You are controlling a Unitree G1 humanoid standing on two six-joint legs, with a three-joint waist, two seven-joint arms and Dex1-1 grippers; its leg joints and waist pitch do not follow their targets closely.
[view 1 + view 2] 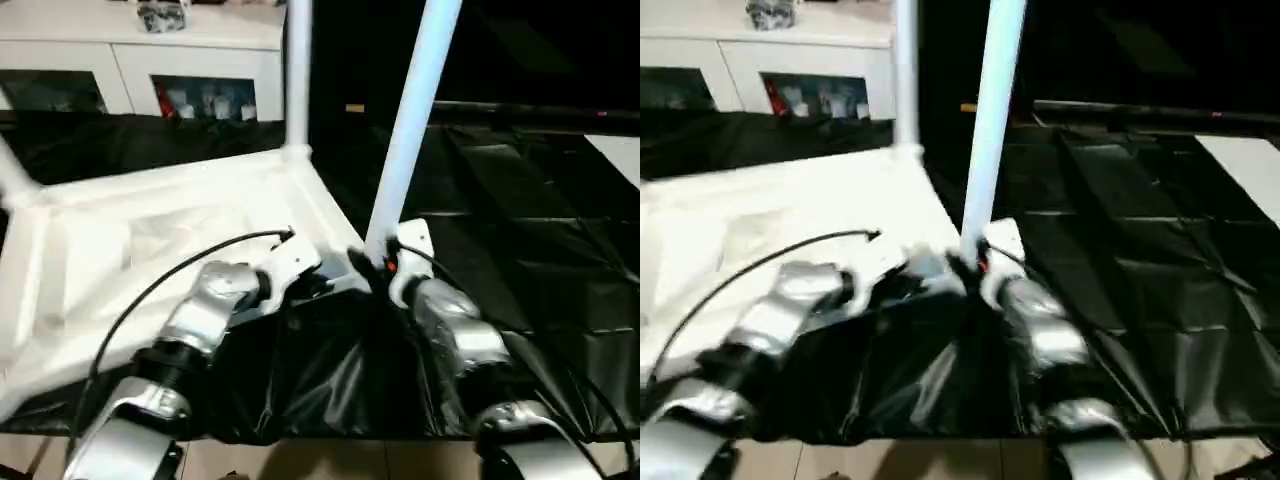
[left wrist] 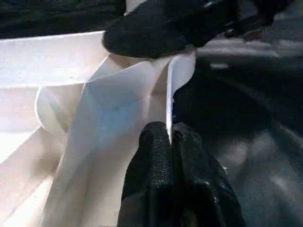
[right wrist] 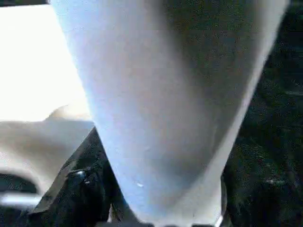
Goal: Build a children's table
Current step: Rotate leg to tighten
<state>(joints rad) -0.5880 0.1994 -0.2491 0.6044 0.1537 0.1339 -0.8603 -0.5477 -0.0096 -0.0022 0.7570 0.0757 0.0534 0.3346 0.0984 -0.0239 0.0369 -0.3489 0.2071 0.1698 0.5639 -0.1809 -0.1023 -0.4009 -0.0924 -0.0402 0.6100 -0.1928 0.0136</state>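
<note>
Left gripper pinching thin tabletop rim, right gripper clamped low around leg; likely light, rigid, slick plastic

In our right wrist view we see a white table leg very close, standing almost upright and a little tilted. One black finger of the right claw lies against its lower part. Beside the leg is the white tabletop, and on the other side the black-draped worktop.
</note>
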